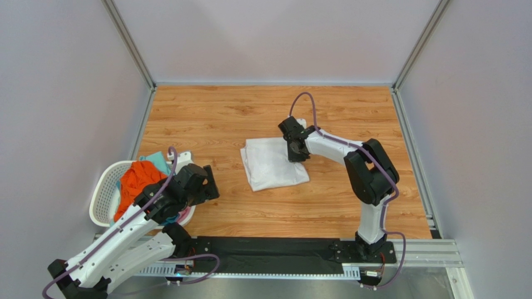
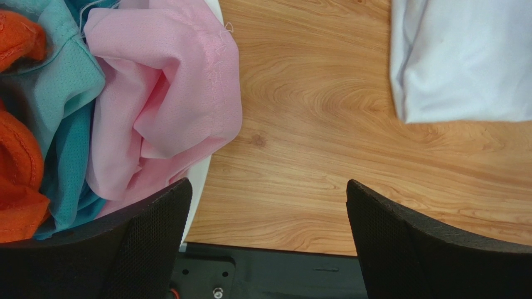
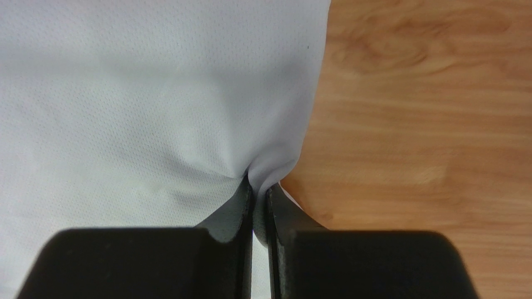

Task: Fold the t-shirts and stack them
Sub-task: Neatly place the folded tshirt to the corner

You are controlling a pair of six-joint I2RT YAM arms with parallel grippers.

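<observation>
Wood table point(image 1: 206, 118) w/ folded white t-shirt point(image 1: 271, 167) mid, basket point(image 1: 101, 194) near-L corner.

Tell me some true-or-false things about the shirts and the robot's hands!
1. The right gripper is pinching the edge of the white shirt. True.
2. The left gripper is holding the pink shirt. False: it is open and holds nothing, and the pink shirt is bunched up in the basket.
3. The orange shirt is in the basket. True.
4. The white shirt is in the basket too. False: it lies on the table, apart from the basket.
</observation>
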